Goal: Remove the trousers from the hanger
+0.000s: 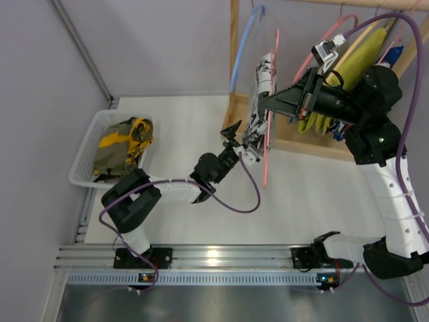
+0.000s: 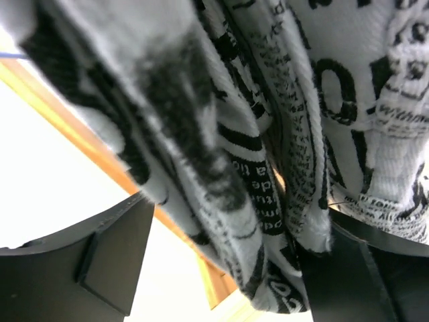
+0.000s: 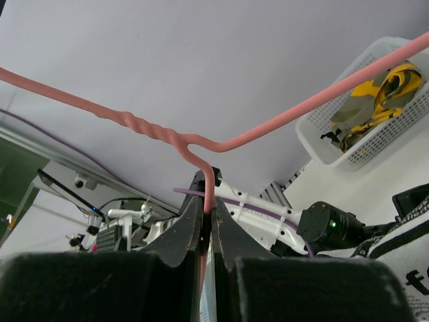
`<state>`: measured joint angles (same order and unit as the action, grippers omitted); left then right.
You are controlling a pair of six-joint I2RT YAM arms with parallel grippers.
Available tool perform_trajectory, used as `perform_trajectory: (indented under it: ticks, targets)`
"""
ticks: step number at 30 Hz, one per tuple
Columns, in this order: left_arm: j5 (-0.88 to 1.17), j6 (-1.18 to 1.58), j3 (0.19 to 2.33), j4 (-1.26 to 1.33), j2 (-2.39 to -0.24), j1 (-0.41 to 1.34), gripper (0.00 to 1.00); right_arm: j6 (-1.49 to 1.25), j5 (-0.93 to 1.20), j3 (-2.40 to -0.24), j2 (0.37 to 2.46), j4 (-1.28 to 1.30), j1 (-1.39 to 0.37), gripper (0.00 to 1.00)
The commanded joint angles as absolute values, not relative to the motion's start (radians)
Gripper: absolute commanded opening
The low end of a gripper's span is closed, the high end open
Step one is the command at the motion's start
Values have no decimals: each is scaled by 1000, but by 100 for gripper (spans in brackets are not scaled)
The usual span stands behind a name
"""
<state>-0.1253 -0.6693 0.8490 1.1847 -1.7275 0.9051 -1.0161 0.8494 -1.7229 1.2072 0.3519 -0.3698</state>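
Top external: basket (image 1: 82, 157) holds olive-yellow clothing (image 1: 124, 144); right jaws pinch hanger (image 1: 266, 168), left jaws spread around trousers (image 1: 263, 84)

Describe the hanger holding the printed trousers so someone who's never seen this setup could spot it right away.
Look at the wooden rack at the far side of the table. Beside it the right gripper pinches a thin pink-red wire hanger carrying the black-and-white printed trousers. The light blue hanger on its left and the salmon-pink hanger on its right are thicker, without printed trousers.
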Motion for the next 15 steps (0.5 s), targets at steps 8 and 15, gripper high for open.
perform_trajectory:
  ticks: [8, 15]
  targets:
    - [-95, -707, 812, 1299, -1634, 874, 73, -956, 841, -1801, 1155, 225, -351, 0]
    - [-65, -719, 738, 1298, -1609, 870, 96, -966, 847, -1885, 1192, 212, -342, 0]
